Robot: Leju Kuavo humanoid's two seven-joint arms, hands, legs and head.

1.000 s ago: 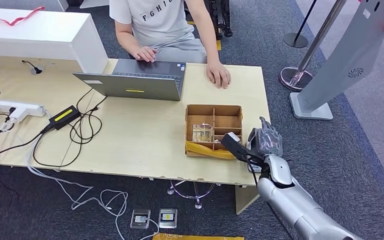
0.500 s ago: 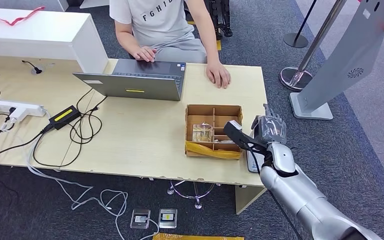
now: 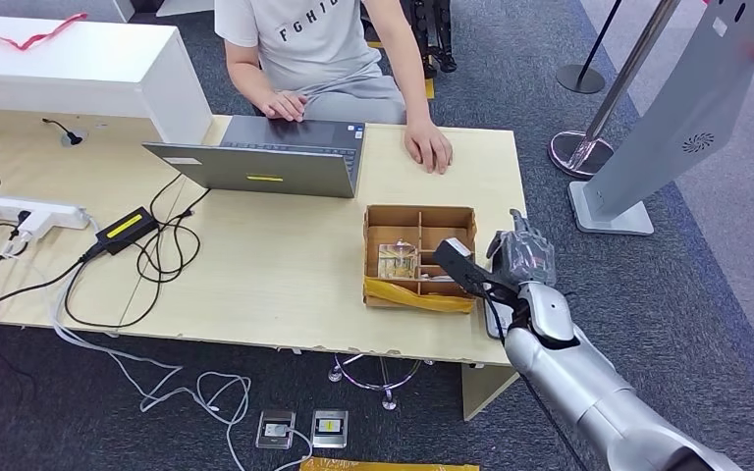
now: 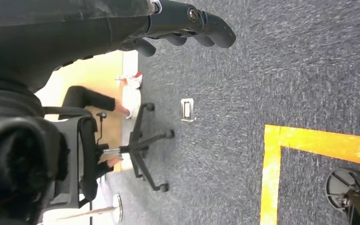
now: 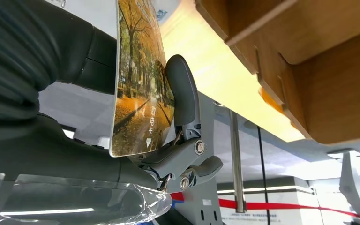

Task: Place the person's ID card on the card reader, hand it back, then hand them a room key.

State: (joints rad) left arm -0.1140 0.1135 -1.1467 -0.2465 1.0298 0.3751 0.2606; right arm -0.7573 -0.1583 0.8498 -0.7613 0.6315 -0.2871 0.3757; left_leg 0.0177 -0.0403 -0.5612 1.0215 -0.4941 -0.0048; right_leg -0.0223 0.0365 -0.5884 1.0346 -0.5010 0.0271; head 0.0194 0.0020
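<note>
My right hand [image 3: 522, 257] pinches the card [image 5: 138, 79] at the tabletop [image 3: 255, 265] edge, beside the box [image 3: 419, 257]. I'd keep it flat over the reader. Left hand [image 4: 187, 23] hangs open, empty.

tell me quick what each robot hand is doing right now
Left robot hand: holds nothing, fingers stretched out, open.
Right robot hand: holding a card with an autumn-trees picture.

Glossy printed card [image 5: 138, 89], brown cardboard box [image 3: 419, 254], pale wood table [image 3: 285, 285]

Wooden box [image 3: 419, 255] just left of right robot hand [image 3: 522, 257].
</note>
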